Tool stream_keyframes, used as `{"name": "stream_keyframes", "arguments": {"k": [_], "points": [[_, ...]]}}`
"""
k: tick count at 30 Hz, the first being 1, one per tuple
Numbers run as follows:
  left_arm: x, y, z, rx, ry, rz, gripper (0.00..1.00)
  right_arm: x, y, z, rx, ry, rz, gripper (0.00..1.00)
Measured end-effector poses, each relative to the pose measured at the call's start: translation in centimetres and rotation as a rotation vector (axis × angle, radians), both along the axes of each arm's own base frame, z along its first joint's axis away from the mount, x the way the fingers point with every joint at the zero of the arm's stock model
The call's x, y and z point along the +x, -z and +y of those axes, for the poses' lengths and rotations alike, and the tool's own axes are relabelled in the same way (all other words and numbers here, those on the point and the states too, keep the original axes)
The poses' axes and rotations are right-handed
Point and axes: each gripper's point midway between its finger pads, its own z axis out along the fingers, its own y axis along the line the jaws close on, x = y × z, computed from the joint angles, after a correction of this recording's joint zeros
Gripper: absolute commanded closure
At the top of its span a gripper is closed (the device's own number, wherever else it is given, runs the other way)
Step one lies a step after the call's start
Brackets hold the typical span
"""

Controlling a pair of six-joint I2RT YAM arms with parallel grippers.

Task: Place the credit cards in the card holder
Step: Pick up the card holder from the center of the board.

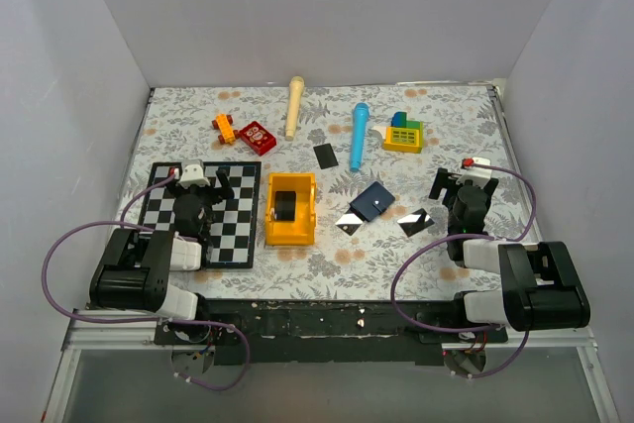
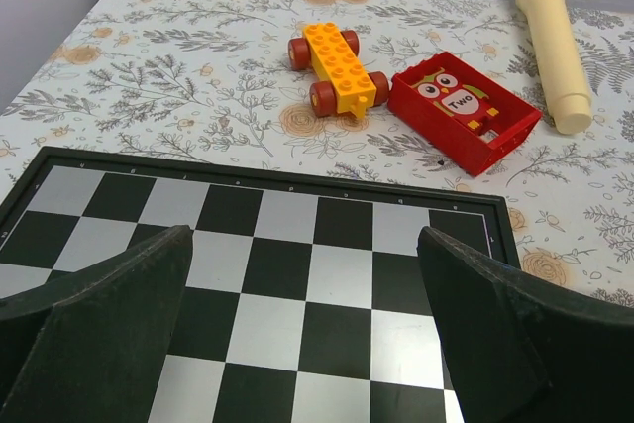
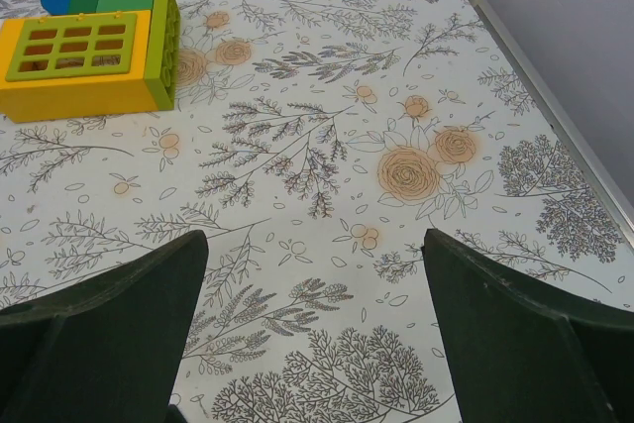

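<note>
Both arms sit at rest poses, jaws spread wide, nothing held. The left gripper (image 1: pixel 203 185) hangs over the chessboard (image 1: pixel 163 207); the right gripper (image 1: pixel 454 185) hangs over bare floral table (image 1: pixel 446 126). The card holder (image 1: pixel 373 202) lies mid-table and looks folded shut. One credit card (image 1: pixel 348 222) touches its near-left corner. The second credit card (image 1: pixel 417 222) lies just beside it on the right (nearer the right arm, so probably its pick). Nothing is inserted yet.

Near centre: two credit cards (left card (image 1: pixel 349 222), right card (image 1: pixel 417 222)), one card holder (image 1: pixel 372 202), one chessboard (image 1: pixel 233 235), and one yellow bin (image 1: pixel 290 238) holding one black object (image 1: pixel 285 205). Far row: one wheeled orange brick (image 1: pixel 226 129), one red owl brick (image 1: pixel 258 136), two toy microphones (cream microphone (image 1: pixel 295 106), blue microphone (image 1: pixel 359 134)), one yellow brick house (image 1: pixel 403 133), one flat black rectangle (image 1: pixel 324 156).
</note>
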Motion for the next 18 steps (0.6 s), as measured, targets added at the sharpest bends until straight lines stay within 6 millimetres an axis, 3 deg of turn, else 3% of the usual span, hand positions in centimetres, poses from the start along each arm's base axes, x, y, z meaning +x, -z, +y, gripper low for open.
{"name": "stream_keyframes", "arguments": {"k": [18], "points": [[0.04,0.10,-0.29,0.008,0.018,0.006,0.02,0.01,0.00,0.01,0.000,0.000,0.000,0.02]]}}
